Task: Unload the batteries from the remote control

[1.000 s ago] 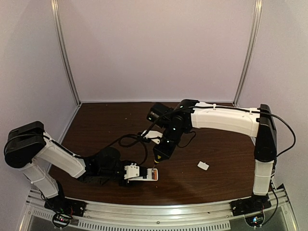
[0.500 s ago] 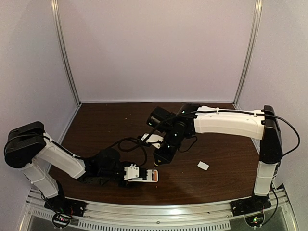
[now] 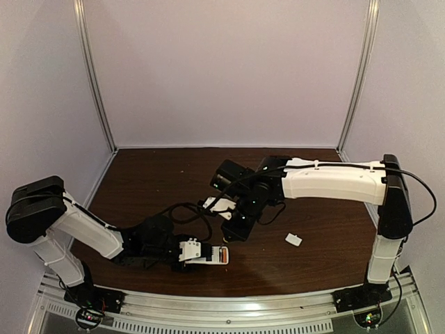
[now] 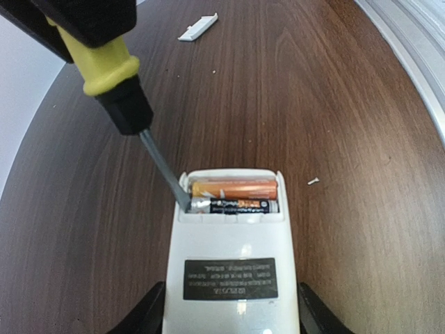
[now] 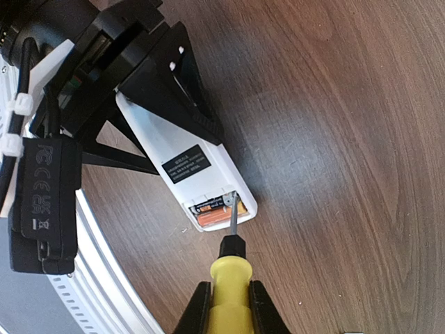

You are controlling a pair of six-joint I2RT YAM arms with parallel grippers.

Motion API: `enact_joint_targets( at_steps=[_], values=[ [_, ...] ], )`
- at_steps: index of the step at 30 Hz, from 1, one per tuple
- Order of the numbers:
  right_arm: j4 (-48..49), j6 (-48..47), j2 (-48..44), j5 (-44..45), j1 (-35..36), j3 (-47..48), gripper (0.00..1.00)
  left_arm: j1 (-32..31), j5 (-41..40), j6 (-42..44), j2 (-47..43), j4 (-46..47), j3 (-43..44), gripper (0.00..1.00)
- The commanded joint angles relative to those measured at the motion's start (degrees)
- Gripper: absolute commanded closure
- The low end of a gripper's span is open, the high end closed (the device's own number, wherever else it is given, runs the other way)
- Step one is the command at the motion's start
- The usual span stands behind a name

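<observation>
The remote control (image 4: pixel 229 243) lies back-up on the table with its battery compartment uncovered. My left gripper (image 4: pixel 233 321) is shut on its sides. Two batteries lie side by side in the compartment, an orange-copper one (image 4: pixel 233 188) and a dark one (image 4: pixel 240 206). My right gripper (image 5: pixel 228 306) is shut on a yellow-handled screwdriver (image 5: pixel 229 275). The metal tip (image 4: pixel 182 200) rests at the dark battery's left end. From above, the remote control (image 3: pixel 211 256) lies near the table's front edge, with the right gripper (image 3: pixel 235 227) just above its open end.
A small white plastic chip (image 3: pixel 293 240) lies on the dark wood table (image 3: pixel 320 209) to the right of the remote. A tiny white speck (image 4: pixel 313 181) lies beside the remote. Black cables (image 3: pixel 188 205) loop behind the left arm. A metal rail (image 3: pixel 229 306) runs along the front edge.
The right arm's forearm and wrist have shifted slightly right and down, changing the screwdriver's tilt while its tip stays at the compartment. The left arm and remote have not moved.
</observation>
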Motion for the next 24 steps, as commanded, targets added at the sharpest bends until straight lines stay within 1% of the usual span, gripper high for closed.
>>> enact_joint_targets(
  at_steps=[1, 14, 16, 24],
  values=[
    [-2.2, 1.0, 1.2, -5.1, 3.1, -2.8, 1.00, -0.2, -2.3, 0.1, -1.0, 10.4, 1.7, 1.00],
    [-1.9, 1.0, 0.5, -4.5, 4.2, -3.8, 1.00, -0.2, -4.7, -0.4, -0.1, 10.6, 2.2, 1.00],
    [-1.9, 2.6, 0.4, -4.3, 4.6, -4.0, 1.00, -0.1, -4.9, -0.6, -0.1, 10.8, 2.2, 1.00],
    [-1.7, 3.4, -0.5, -4.2, 5.5, -5.3, 1.00, -0.1, -6.0, -0.7, 0.0, 11.1, 2.2, 1.00]
  ],
)
